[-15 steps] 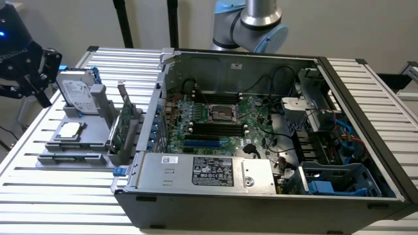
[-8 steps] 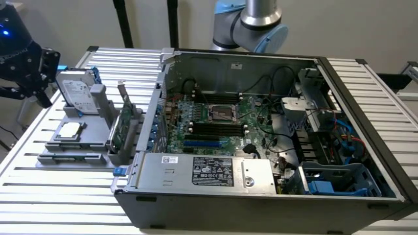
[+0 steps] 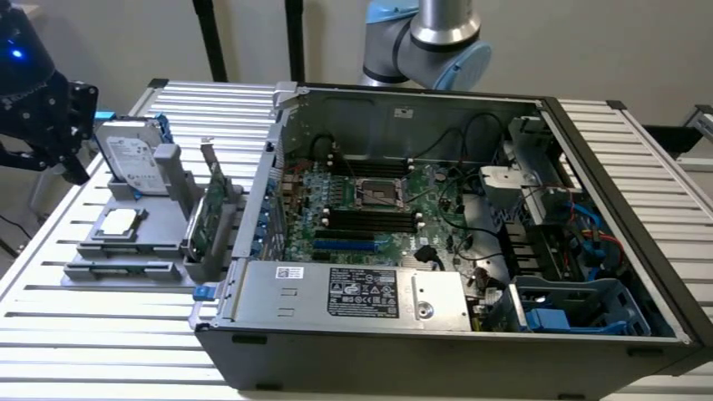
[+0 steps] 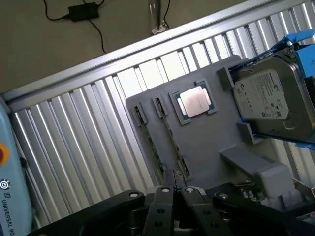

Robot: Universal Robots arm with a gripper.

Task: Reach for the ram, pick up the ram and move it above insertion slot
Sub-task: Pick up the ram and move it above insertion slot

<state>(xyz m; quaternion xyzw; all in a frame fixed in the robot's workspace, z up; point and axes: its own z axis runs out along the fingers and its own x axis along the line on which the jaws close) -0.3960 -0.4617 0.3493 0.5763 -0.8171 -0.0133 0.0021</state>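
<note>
The ram [image 4: 170,137] is a long thin strip seen edge-on, standing in clips on the grey holder plate [image 4: 216,132]. My gripper [image 4: 176,192] hangs above the plate's near end, well above the ram and not touching it. Its fingers [image 4: 165,196] are drawn close together with nothing between them. At the exterior view's left, the black gripper [image 3: 56,159] hovers over the outer edge of the holder [image 3: 123,251]. The insertion slot [image 3: 368,219] is one of several parallel black sockets on the motherboard inside the open computer case [image 3: 468,334].
On the holder sit a silver hard drive [image 4: 273,98] in a blue bracket, a square CPU chip [image 4: 195,104] and an upright green expansion card [image 3: 212,209]. A shorter blue slot [image 3: 346,245] and the silver CPU socket [image 3: 373,190] flank the black sockets. Ribbed aluminium table [image 3: 100,342] surrounds everything.
</note>
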